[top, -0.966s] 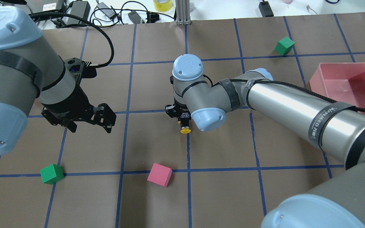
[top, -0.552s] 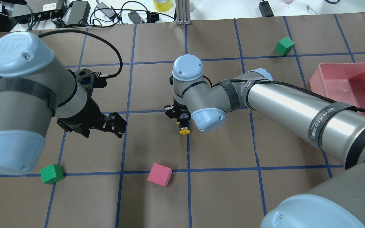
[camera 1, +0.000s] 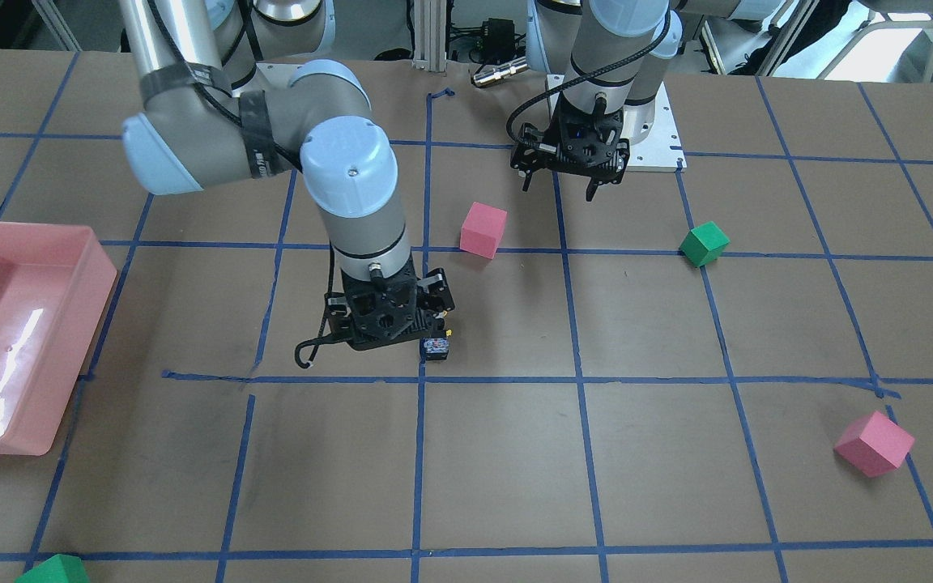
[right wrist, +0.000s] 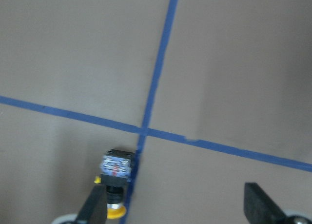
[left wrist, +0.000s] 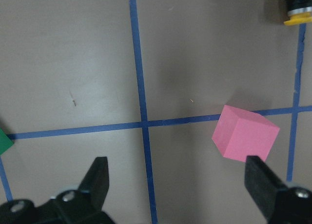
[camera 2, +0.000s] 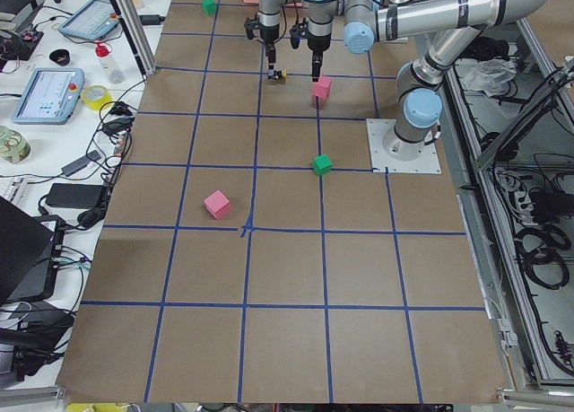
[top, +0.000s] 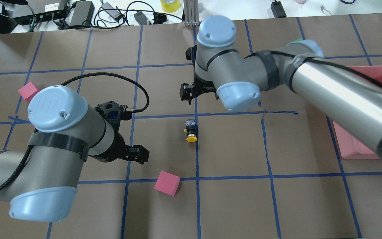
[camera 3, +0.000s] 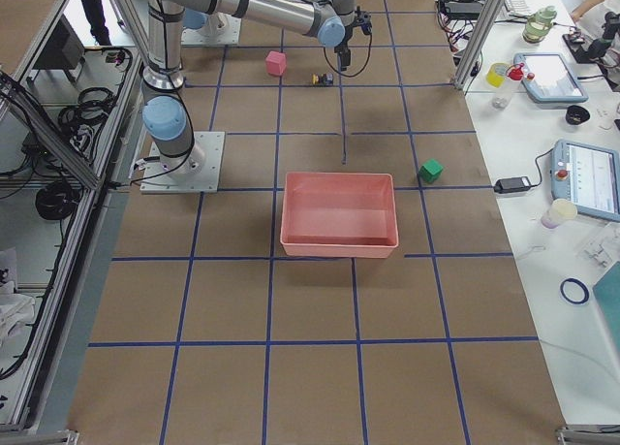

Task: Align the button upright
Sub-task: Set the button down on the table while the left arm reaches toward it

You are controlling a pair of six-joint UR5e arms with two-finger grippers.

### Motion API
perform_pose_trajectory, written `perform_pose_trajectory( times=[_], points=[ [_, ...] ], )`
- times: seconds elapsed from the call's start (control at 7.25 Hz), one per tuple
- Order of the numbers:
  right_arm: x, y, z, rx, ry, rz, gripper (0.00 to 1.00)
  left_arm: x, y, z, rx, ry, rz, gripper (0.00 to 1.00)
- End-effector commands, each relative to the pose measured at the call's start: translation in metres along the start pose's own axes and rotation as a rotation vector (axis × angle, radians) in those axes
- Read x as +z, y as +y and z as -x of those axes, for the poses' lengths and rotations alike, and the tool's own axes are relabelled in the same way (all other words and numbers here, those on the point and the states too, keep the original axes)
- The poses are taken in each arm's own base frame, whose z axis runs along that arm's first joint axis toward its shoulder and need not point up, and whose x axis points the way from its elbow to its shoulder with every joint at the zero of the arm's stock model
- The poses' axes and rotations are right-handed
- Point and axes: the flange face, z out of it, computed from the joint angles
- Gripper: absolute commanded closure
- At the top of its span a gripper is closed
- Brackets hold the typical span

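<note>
The small push-button switch with a round yellow cap and black blocky base (top: 190, 130) lies on its side near the middle of the tabletop, well clear of every edge, with its cap toward the robot's edge. Uprighting it is not yet done. The right gripper (right wrist: 178, 212) hangs close by, spread wide and empty. The left gripper (left wrist: 178, 185) is equally open and empty, near a pink foam cube (left wrist: 245, 139).

On your brown, blue-taped worktop (camera 1: 677, 486) lie the button (camera 1: 436, 348) on its side, two pink cubes (camera 1: 483, 230) (camera 1: 874, 443), two green cubes (camera 1: 704, 244) (camera 1: 49, 571) and a pink tray (camera 1: 78, 348).
</note>
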Motion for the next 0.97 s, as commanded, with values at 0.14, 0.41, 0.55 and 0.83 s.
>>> perform_pose_trajectory(
  times=[0.14, 0.41, 0.55, 0.83],
  points=[
    [-0.151, 0.028, -0.163, 0.020, 0.032, 0.040, 0.00, 0.053, 0.021, -0.029, -0.009, 0.039, -0.096, 0.00],
    [-0.199, 0.045, -0.162, 0.021, 0.056, -0.038, 0.00, 0.065, 0.010, -0.047, 0.035, 0.054, -0.157, 0.00],
    [-0.194, 0.046, -0.161, 0.024, 0.040, -0.028, 0.00, 0.071, 0.001, -0.051, 0.040, 0.082, -0.140, 0.00],
    [-0.193, 0.046, -0.173, 0.041, 0.057, -0.026, 0.00, 0.081, -0.016, -0.059, 0.049, 0.101, -0.153, 0.00]
  ],
)
